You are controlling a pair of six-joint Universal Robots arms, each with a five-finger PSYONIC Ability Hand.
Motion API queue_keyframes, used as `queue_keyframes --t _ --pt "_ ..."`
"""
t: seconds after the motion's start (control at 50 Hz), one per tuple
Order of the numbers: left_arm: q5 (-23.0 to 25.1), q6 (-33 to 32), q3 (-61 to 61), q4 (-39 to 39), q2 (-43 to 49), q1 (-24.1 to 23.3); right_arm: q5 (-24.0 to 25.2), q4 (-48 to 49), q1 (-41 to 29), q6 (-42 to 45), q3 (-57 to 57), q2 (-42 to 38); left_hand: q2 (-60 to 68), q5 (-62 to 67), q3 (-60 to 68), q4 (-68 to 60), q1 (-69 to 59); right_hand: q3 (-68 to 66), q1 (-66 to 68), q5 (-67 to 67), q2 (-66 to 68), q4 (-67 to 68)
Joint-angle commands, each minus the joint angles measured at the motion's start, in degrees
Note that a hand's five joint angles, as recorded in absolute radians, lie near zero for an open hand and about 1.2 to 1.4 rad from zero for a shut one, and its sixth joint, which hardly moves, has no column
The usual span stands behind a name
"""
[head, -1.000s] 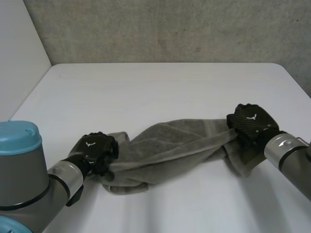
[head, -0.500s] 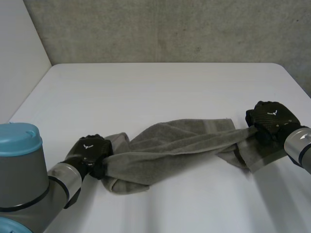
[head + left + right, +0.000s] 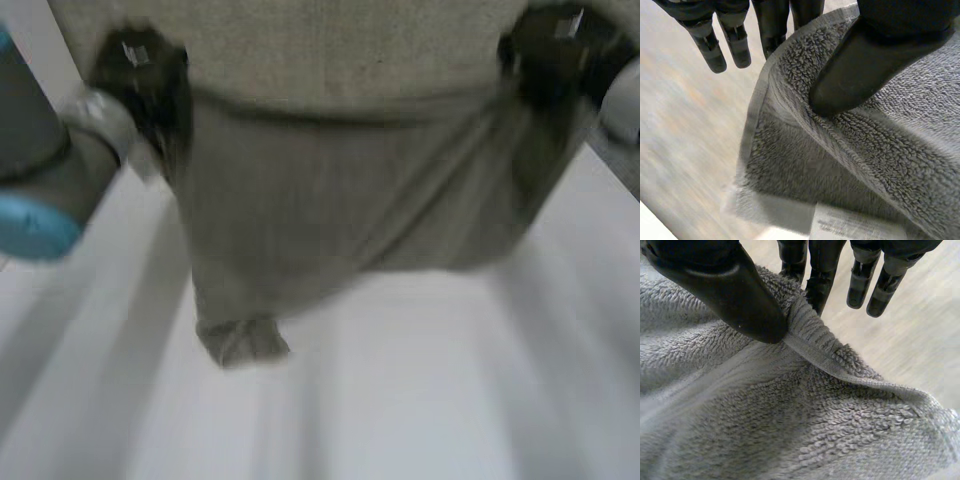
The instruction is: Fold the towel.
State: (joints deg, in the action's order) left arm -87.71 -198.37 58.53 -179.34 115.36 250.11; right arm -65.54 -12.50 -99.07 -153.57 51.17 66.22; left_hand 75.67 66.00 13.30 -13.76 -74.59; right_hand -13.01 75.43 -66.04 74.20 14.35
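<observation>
Closest in, at our left hand (image 3: 875, 55), we are pinching one top corner of the towel (image 3: 330, 200). The thumb is pressing down into the terry pile while some fingers are sitting behind the hem, and two more fingers (image 3: 715, 45) are pointing straight out just beside the edge, free of the cloth. A white label (image 3: 855, 227) is showing on the towel past the thumb tip, close to the hem. At our right hand (image 3: 735, 295) we are doing much the same: the thumb is clamping the ribbed hem against the fingers behind it, and two other fingers (image 3: 875, 285) are hanging straight beside the towel's edge without holding it. From the head view, our left arm (image 3: 40, 150) with its light-blue cap (image 3: 30, 225) is crossing close in front of the camera on the left side. Both hands are raised high and well apart, and the towel is hanging between them as a broad grey sheet, with its top edge sagging a little in the middle. On our left side its lower end is trailing further down and ending in a small bunched corner (image 3: 240, 340) over the white table (image 3: 420, 400); we cannot tell whether that corner is touching the surface. The hanging cloth is standing in the way of the table's far part and the foot of the wall. Furthest off, above the towel's top edge, the rough grey wall (image 3: 330, 40) is showing between the two hands.
</observation>
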Motion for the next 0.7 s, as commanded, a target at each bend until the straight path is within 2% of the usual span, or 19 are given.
queue_keyframes --t 0.02,0.06,0.14,0.18,0.2,0.28,0.34,0.38,0.48,0.52,0.62,0.7 --pt "-1.1 7.1 -12.7 -1.3 -8.5 0.6 -2.4 13.0 0.3 -14.1 -7.4 6.0 4.3 4.0 -3.3 3.8 -5.4 3.0 4.6 -4.0 5.8 -4.4" --pt "-0.9 9.0 -11.8 -2.6 -10.3 0.6 -1.3 17.6 0.5 -17.1 -3.6 8.6 4.3 4.0 -3.3 3.8 -5.4 3.0 4.6 -4.0 5.8 -4.4" --pt "0.6 11.3 -7.6 -4.6 -12.5 0.8 0.7 18.7 1.0 -16.5 1.4 10.2 4.3 4.0 -3.3 3.8 -5.4 3.0 4.6 -4.0 5.8 -4.4" --pt "2.4 11.3 -0.5 -5.8 -13.3 2.4 2.4 18.9 1.3 -16.1 4.5 11.6 4.3 4.0 -3.3 3.8 -5.4 3.0 4.6 -4.0 5.8 -4.4" --pt "2.5 11.3 -0.4 -5.8 -13.3 2.4 4.5 19.2 1.3 -15.5 8.0 12.6 4.3 4.0 -3.3 3.8 -5.4 3.0 4.6 -4.0 5.8 -4.4" --pt "5.5 11.2 12.4 -7.3 -13.4 5.9 10.5 22.2 2.0 -11.9 19.5 13.8 4.3 4.0 -3.3 3.8 -5.4 3.0 4.6 -4.0 5.8 -4.4" --pt "7.6 11.1 21.5 -9.0 -13.3 7.3 12.0 23.0 2.2 -10.3 23.8 13.7 4.3 4.0 -3.3 3.8 -5.4 3.0 4.6 -4.0 5.8 -4.4" --pt "8.8 11.0 25.6 -10.8 -12.8 7.3 13.8 23.7 2.6 -6.2 31.8 13.5 4.3 4.0 -3.3 3.8 -5.4 3.0 4.6 -4.0 5.8 -4.4" --pt "10.8 6.9 36.2 -18.1 -9.7 7.1 14.4 23.7 4.3 0.4 41.8 12.5 4.3 4.0 -3.3 3.8 -5.4 3.0 4.6 -4.0 5.8 -4.4" --pt "10.6 1.5 40.0 -20.9 -6.0 7.0 14.4 23.6 4.2 2.2 44.3 11.7 4.3 4.0 -3.3 3.8 -5.4 3.0 4.6 -4.0 5.8 -4.4" --pt "10.4 -4.2 41.7 -21.5 -2.9 6.7 13.3 23.1 4.2 7.0 48.8 7.3 4.3 4.0 -3.3 3.8 -5.4 3.0 4.6 -4.0 5.8 -4.4" --pt "10.3 -4.8 42.1 -21.4 -2.4 6.9 12.4 22.4 4.7 10.0 50.9 5.0 4.3 4.0 -3.3 3.8 -5.4 3.0 4.6 -4.0 5.8 -4.4"
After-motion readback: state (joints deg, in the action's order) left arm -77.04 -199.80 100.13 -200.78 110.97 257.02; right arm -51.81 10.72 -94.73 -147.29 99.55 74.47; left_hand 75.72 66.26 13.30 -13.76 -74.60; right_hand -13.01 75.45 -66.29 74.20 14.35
